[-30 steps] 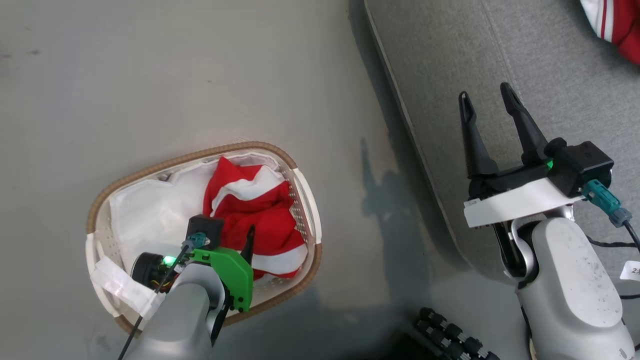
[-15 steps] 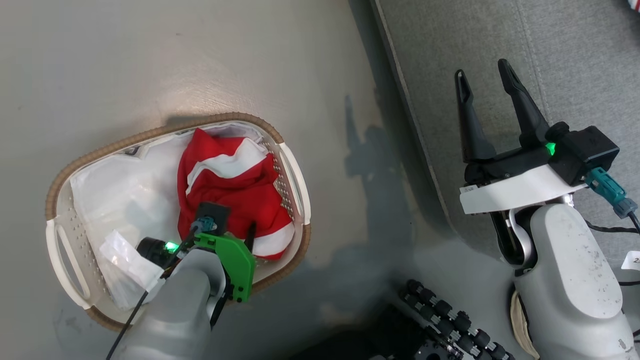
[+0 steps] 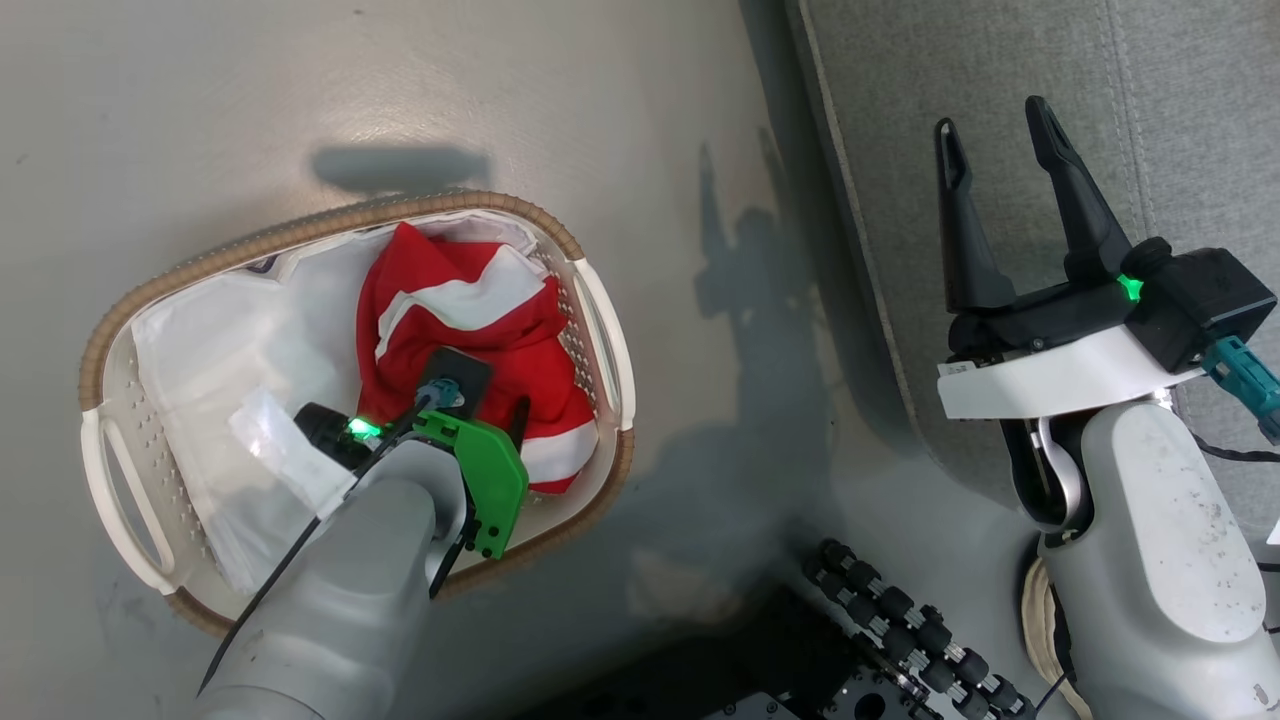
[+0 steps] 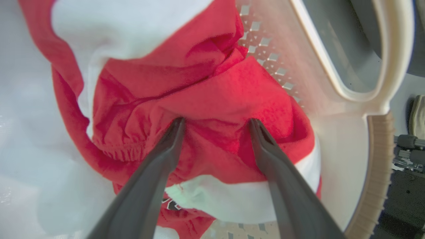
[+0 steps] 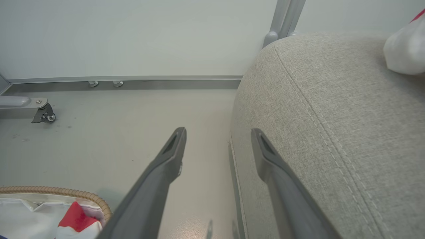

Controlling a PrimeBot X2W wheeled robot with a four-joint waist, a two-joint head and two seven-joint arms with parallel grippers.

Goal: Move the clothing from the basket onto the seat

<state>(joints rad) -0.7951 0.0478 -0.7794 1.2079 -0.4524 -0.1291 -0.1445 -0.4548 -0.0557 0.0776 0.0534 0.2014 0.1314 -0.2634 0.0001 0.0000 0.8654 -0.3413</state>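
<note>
The clothing, a crumpled red garment with white panels, lies in the right half of the basket, an oval cream basket with a brown rim. My left gripper reaches down into it, open. Both fingertips press into the red fabric, and a raised fold lies between them. My right gripper hangs open and holds nothing above the left edge of the grey seat. In the right wrist view, another white and red piece of clothing rests on the seat.
A white liner covers the basket's left half. The basket stands on grey floor left of the seat. My base's black rollers sit at the bottom between them. A frame leg with a caster stands by the far wall.
The head camera has shifted, so the whole picture moved. My left gripper has pushed further over and down onto the red garment. The right gripper stays open by the seat edge.
</note>
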